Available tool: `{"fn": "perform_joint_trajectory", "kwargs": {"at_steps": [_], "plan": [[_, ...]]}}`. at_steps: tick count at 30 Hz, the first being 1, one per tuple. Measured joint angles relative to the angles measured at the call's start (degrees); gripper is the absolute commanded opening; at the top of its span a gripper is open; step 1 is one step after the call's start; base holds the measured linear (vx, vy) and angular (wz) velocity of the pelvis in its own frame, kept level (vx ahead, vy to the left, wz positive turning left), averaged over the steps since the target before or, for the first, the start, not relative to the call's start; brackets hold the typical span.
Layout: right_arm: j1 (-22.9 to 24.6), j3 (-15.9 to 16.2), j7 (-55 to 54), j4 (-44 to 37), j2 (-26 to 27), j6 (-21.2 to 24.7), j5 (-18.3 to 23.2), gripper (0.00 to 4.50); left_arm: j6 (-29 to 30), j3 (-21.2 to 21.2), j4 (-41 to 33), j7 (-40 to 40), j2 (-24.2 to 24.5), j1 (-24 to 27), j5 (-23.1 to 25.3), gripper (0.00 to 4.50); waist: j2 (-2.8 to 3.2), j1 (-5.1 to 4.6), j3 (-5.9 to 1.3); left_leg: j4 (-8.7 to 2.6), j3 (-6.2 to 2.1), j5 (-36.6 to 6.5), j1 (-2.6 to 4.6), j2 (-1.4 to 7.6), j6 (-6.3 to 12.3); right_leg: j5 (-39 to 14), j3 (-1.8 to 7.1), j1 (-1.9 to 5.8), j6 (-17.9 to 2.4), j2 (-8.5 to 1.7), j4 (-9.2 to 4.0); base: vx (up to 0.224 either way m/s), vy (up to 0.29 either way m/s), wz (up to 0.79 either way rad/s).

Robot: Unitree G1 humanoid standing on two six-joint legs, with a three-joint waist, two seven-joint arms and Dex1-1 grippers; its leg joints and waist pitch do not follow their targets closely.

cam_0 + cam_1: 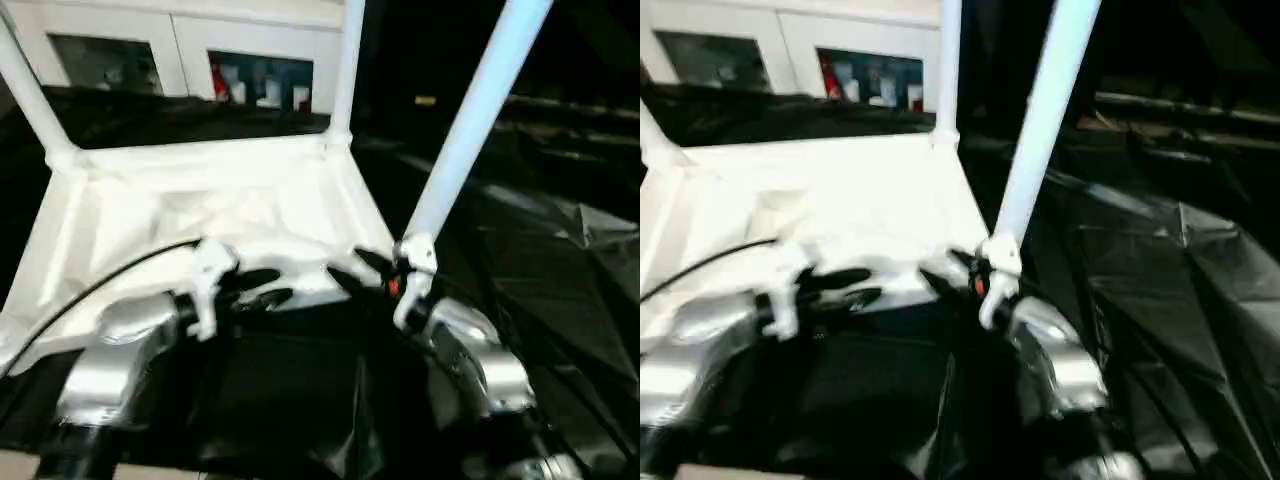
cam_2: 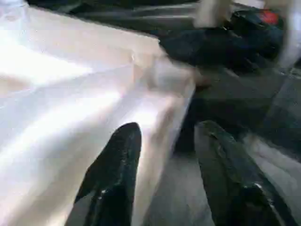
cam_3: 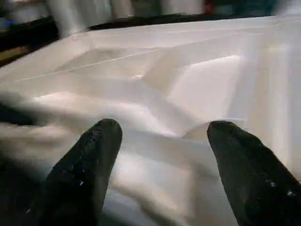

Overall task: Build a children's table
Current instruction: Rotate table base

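Note:
The children's table lies upside down: its white top (image 1: 200, 200) shows the ribbed underside. Three of its white legs show, at the far left (image 1: 25, 90), the far right (image 1: 345, 70) and the near right corner (image 1: 465, 130). The near right one leans to the right. My left gripper (image 2: 167, 136) is at the top's near edge, open, one finger (image 2: 113, 174) over the white rim and the other beside it. At the near right corner, by the leaning leg's collar (image 1: 415, 250), my right gripper (image 3: 162, 127) is open wide over the white plastic.
Black sheeting (image 1: 560, 280) covers the surface around and to the right of the top. A white cabinet (image 1: 200, 60) with open shelves stands behind. A black cable (image 1: 100, 285) runs over my left forearm.

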Motion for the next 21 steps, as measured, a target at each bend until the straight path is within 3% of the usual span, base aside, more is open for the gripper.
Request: {"fn": "perform_joint_trajectory", "kwargs": {"at_steps": [4,9,14,21], "plan": [[-4.08,-4.85,-10.02,6.00,-0.48,-2.45,-1.12,3.34,1.79,1.10,-3.35,0.28,1.13,6.08,-1.23,2.58,-0.26,1.10,0.13,-0.01,0.12,0.04,-0.03,-0.01,-0.07,0.00,-0.03,0.09,0.01,0.00,0.00,0.000,0.000,0.00],[-8.01,-6.80,-15.74,12.52,-0.54,-5.33,-1.23,3.34,4.18,2.83,-7.87,1.60,2.47,10.68,-2.88,2.91,-0.37,0.97,0.09,0.03,0.07,0.09,0.00,0.02,-0.15,0.02,-0.02,0.09,0.05,0.06,0.11,0.000,0.000,0.00],[-11.29,-8.93,-18.88,18.23,-2.03,-7.66,-1.24,3.34,5.64,5.18,-10.37,1.31,4.62,15.47,-4.97,3.26,-0.40,1.56,0.08,0.07,0.08,0.12,-0.04,0.02,-0.17,0.02,-0.04,0.10,0.06,0.06,0.13,0.000,0.000,0.00],[-15.02,-10.74,-20.10,26.15,-5.48,-10.42,-1.25,3.34,7.52,8.35,-13.38,-2.30,9.98,23.67,-7.34,3.83,-0.48,1.59,0.09,0.24,0.08,0.13,-0.08,0.03,-0.16,0.03,-0.03,0.10,0.09,0.05,0.30,0.000,0.000,0.00]]}}
